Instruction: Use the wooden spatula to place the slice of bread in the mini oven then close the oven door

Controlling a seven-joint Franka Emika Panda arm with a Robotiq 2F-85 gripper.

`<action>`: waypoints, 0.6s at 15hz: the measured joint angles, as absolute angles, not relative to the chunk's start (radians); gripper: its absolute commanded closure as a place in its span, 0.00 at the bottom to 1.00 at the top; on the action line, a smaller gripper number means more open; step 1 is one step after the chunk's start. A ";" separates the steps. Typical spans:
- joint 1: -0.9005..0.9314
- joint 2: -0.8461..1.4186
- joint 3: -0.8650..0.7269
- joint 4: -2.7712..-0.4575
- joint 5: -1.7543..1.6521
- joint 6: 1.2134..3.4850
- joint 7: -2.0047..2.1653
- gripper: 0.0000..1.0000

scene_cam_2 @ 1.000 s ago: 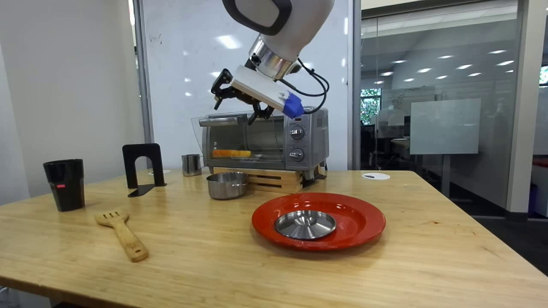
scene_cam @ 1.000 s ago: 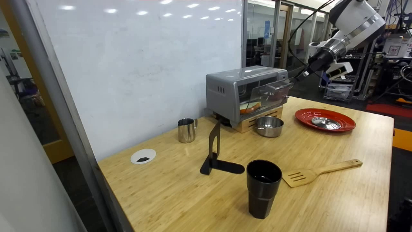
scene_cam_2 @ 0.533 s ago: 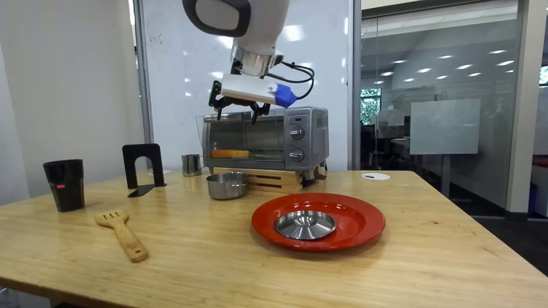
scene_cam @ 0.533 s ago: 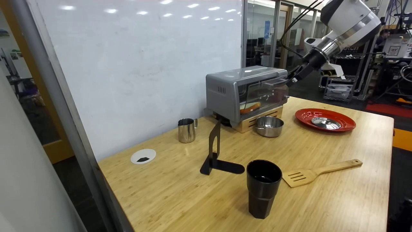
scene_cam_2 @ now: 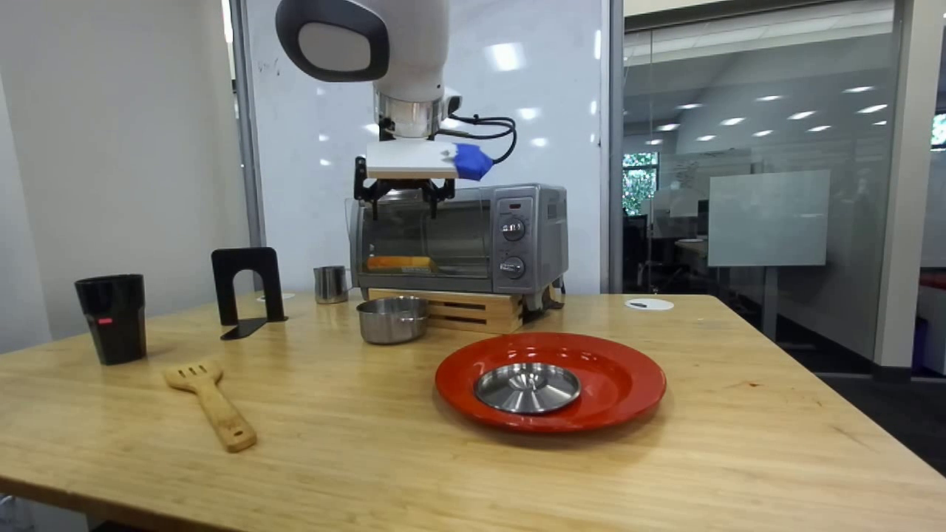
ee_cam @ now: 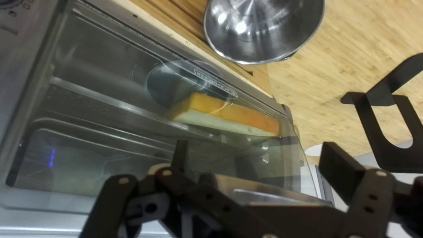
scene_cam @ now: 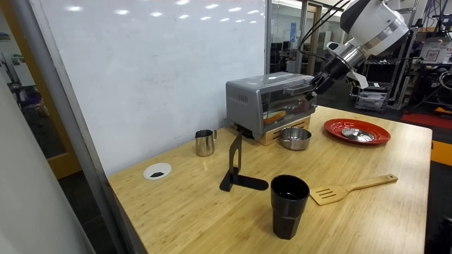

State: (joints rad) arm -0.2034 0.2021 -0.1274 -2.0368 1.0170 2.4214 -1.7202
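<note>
Bread (ee_cam: 228, 116) is in the oven (scene_cam: 244, 106), behind the door (scene_cam_2: 458, 236), crust edge facing it. End effector (scene_cam_2: 404, 212) is spread wide, nothing gripped, close to the handle (scene_cam: 296, 89); can't tell if touching. Door looks nearly shut; can't confirm it's seated. Spatula (scene_cam_2: 216, 410) lies on the counter (scene_cam_2: 332, 443), its part probably done. My read: last step is finishing the close. Expect the door light but stiff, mostly glass, so slick and breakable: push the handle near its middle, no pinch needed, ease off at the end. Bread should be light, soft, squashes if pinched; leave it. If spatula's needed: light, stiff wood, take it mid-shaft.
</note>
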 measured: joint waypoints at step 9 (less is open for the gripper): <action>-0.196 0.187 -0.081 -2.081 1.226 2.687 -1.979 0.00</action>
State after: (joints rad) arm -0.1958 0.1874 -0.0811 -2.0806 1.2261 2.6874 -1.9791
